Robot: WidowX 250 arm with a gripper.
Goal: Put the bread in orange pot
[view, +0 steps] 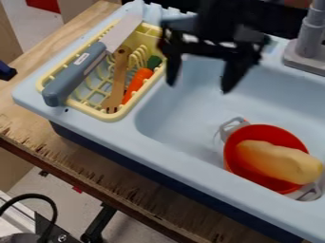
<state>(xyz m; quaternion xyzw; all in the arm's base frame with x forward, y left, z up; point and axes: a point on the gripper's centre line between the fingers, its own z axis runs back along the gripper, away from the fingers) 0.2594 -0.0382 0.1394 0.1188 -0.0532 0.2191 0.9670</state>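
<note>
The black gripper hangs over the upper part of the blue sink, its two fingers pointing down and spread wide with nothing between them. Lower right in the basin stands the orange pot, with a grey handle on either side. The yellowish bread lies in the pot, its right end resting over the rim. The gripper is up and to the left of both, well apart from them.
A yellow dish rack at the sink's left holds a grey-handled knife, a wooden fork and a carrot. The grey faucet rises at the upper right.
</note>
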